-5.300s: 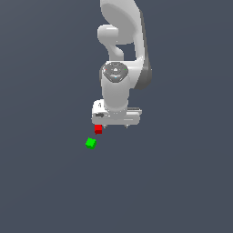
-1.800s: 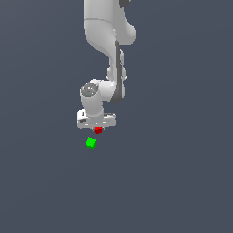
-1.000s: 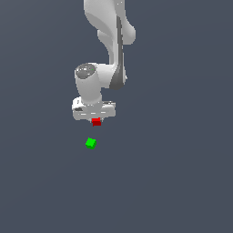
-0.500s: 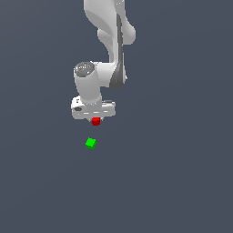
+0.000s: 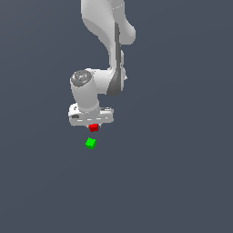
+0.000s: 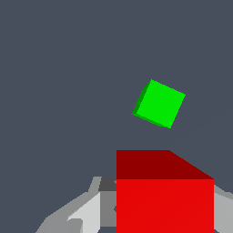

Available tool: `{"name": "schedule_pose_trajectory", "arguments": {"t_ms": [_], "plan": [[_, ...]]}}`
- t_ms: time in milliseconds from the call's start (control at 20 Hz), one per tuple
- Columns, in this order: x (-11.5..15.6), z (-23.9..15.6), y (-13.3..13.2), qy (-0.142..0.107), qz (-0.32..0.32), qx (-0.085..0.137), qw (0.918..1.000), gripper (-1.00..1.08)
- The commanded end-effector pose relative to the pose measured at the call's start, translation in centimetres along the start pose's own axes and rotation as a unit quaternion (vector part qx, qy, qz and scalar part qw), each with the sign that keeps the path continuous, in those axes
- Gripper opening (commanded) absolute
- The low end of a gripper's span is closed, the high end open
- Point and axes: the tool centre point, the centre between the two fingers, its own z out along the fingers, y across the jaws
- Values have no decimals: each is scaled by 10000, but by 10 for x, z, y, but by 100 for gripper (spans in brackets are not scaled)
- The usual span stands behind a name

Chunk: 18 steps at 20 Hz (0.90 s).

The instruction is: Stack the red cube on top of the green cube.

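My white gripper [image 5: 93, 129] is shut on the red cube [image 5: 93, 128] and holds it in the air under the hand. In the wrist view the red cube [image 6: 164, 195] fills the space between the fingers [image 6: 86, 214]. The green cube [image 5: 91, 143] rests on the grey floor just below the red cube and slightly toward the exterior view's left, apart from it. In the wrist view the green cube [image 6: 159, 103] sits turned at an angle beyond the red cube.
The plain dark grey floor [image 5: 173, 182] spreads all around. The white arm [image 5: 107, 41] rises above the gripper. No other objects show.
The gripper with the red cube has come down a little toward the green cube over the last second. The green cube has not moved.
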Motion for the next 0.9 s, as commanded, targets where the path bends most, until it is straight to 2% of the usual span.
{"name": "schedule_pose_trajectory", "arguments": {"t_ms": [0,400,850], "plan": [[11,6,5,2,0,-1,10000,-100],[44,25,21,0,0,0,10000,-100],[60,33,28,0,0,0,10000,-100]]}}
